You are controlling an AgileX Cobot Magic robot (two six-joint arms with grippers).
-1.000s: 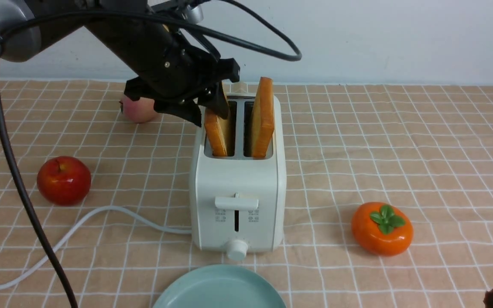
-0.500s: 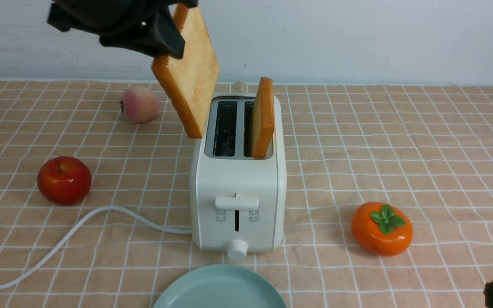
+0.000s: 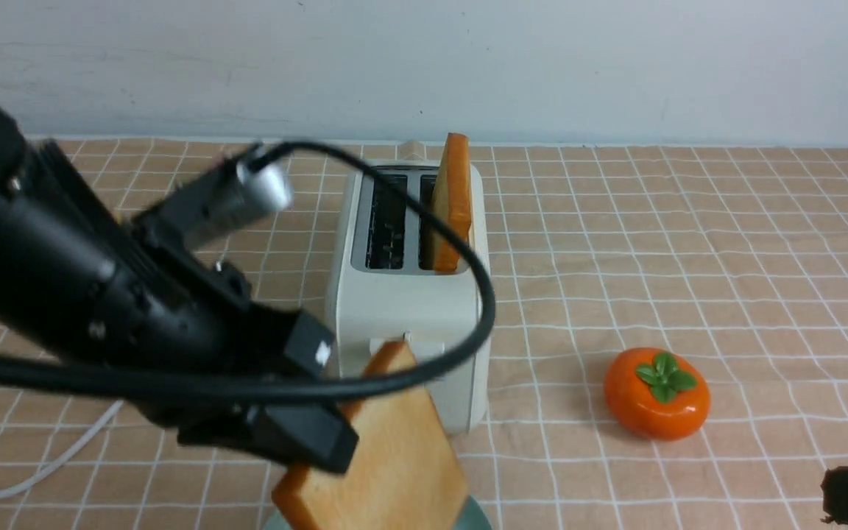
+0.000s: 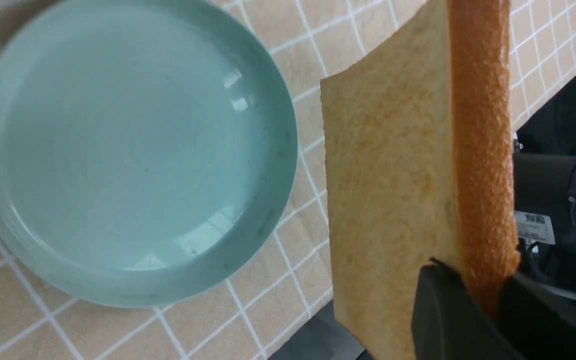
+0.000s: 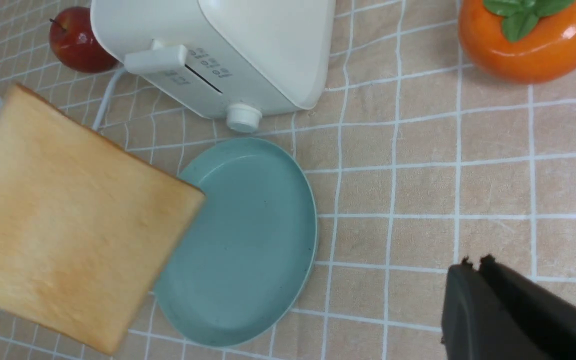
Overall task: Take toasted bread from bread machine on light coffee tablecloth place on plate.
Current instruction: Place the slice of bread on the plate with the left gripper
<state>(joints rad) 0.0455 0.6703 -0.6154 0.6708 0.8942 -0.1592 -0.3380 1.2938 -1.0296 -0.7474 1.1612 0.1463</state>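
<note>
My left gripper (image 3: 321, 449) is shut on one slice of toasted bread (image 3: 387, 456), held tilted low in front of the bread machine (image 3: 394, 294), above the pale mint-blue plate (image 3: 472, 515). In the left wrist view the gripper (image 4: 478, 300) pinches the slice (image 4: 398, 190) by its orange crust, beside the plate (image 4: 133, 150). The second slice (image 3: 452, 199) stands in the toaster's right slot; the left slot is empty. My right gripper (image 5: 475, 262) is shut and empty, low at the right above the tablecloth (image 3: 689, 243). The right wrist view shows the held slice (image 5: 63, 225) over the plate's (image 5: 253, 240) edge.
An orange persimmon (image 3: 656, 392) sits right of the toaster. A red apple (image 5: 75, 42) and the toaster's white cord (image 3: 19, 471) lie to its left, mostly hidden behind my left arm in the front view. A pale wall closes the back.
My left gripper has lifted the slice out of the toaster's left slot, swung it high, then brought it down and forward to just above the plate. The right gripper has barely moved.
</note>
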